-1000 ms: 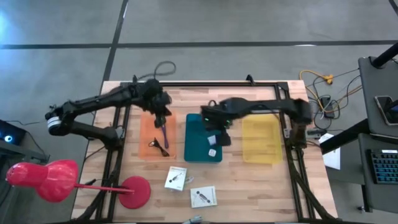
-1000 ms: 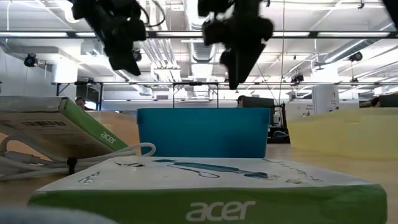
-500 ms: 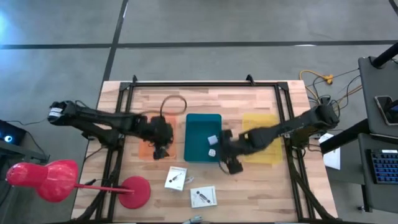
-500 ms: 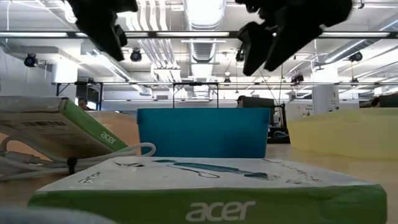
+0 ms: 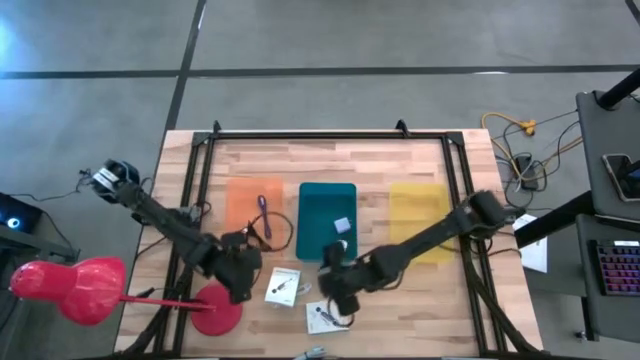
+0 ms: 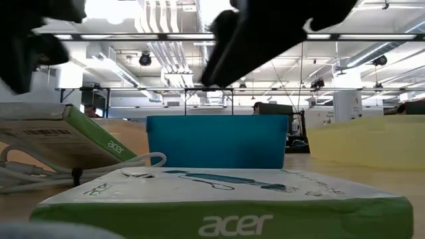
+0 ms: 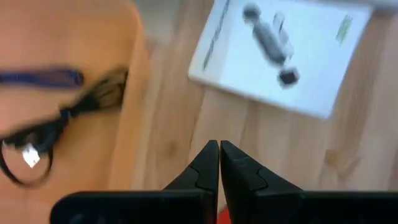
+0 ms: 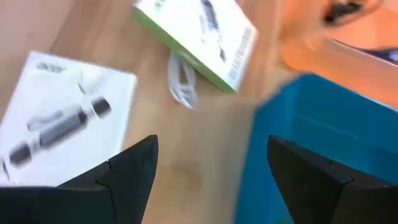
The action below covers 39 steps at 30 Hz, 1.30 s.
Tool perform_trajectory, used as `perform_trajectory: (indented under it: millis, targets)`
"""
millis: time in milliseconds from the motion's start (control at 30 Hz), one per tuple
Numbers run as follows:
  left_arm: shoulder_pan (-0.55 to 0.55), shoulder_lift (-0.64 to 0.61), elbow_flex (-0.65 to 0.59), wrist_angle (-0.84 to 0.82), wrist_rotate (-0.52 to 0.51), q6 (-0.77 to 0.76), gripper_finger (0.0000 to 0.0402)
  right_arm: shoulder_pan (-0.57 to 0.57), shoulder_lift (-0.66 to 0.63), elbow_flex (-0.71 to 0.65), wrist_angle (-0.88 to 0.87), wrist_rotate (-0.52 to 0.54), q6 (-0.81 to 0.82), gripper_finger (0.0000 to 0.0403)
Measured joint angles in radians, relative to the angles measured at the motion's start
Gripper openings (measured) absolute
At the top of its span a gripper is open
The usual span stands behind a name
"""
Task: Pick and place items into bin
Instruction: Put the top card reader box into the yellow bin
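White packet (image 8: 56,118) lies beside right fingers (image 8: 134,168).

One camera hangs high above and looks straight down on the whole wooden table (image 5: 400,160), both arms and the floor around it. A second sits at table-top height, close behind a white packet (image 6: 219,192), facing level across the table to the teal bin (image 6: 218,141) and the room beyond. Each wrist camera looks down at the wood from near, past its own dark fingers. The left wrist view shares the upper white packet (image 7: 283,53) with the right wrist view, which also shows the lower packet (image 8: 62,118) and teal bin.
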Motion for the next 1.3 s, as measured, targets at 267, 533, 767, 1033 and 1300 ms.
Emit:
perform_trajectory:
  millis: [267, 533, 767, 1033, 1300]
  targets:
    - [-0.074, 0.066, -0.003, 0.076, -0.026, -0.11, 0.0, 0.015, 0.218, 0.218, -0.081, -0.007, -0.009, 0.0273]
    - [-0.08, 0.152, -0.003, 0.124, 0.002, -0.135, 0.0, 0.03, 0.275, 0.31, -0.072, 0.0, -0.052, 0.0259]
    - [-0.081, 0.203, -0.003, 0.209, 0.005, -0.135, 0.0, 0.037, 0.318, 0.309, 0.089, 0.004, -0.128, 0.0258]
    - [-0.081, 0.212, -0.003, 0.256, 0.011, -0.134, 0.0, 0.031, 0.346, 0.311, 0.219, 0.102, -0.192, 0.0255]
    - [-0.08, 0.212, -0.027, 0.305, 0.012, -0.134, 0.0, 0.01, 0.345, 0.294, 0.221, 0.043, -0.196, 0.0251]
